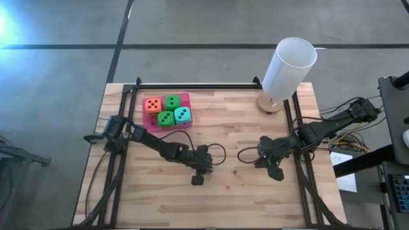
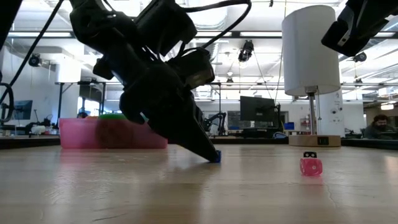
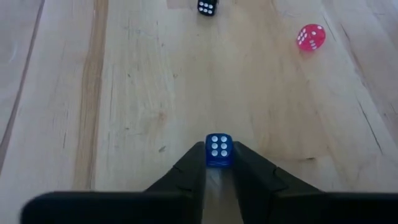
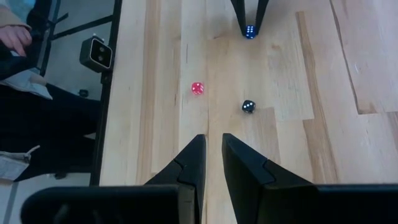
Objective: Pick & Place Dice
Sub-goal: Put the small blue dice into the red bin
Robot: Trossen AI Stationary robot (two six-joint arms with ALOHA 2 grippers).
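Four large dice, one orange (image 1: 153, 105), two green (image 1: 172, 101), one teal (image 1: 183, 115), lie in a pink tray (image 1: 186, 98) at the table's far left. My left gripper (image 3: 219, 157) is down at the table's middle, shut on a tiny blue die (image 3: 219, 149). A tiny pink die (image 3: 310, 37) and a tiny black die (image 3: 206, 6) lie loose on the wood to its right. My right gripper (image 4: 212, 146) hangs above the table's right half, shut but for a narrow slit, with nothing in it. My left gripper pinches the tiny blue die by two opposite side faces (image 3: 208, 154), right at the free ends of its two fingers. The fingers slant down from the table's left. The die's underside (image 2: 216, 159) rests on the wood, its six-pip face showing in the wrist view.
A white cylinder lamp (image 1: 289, 64) on a round wooden base stands at the far right. Black frame rails (image 1: 118, 172) run along the table's left and right sides. A person sits beyond the table's near edge (image 4: 15, 37). The tiny pink and black dice lie between the grippers.
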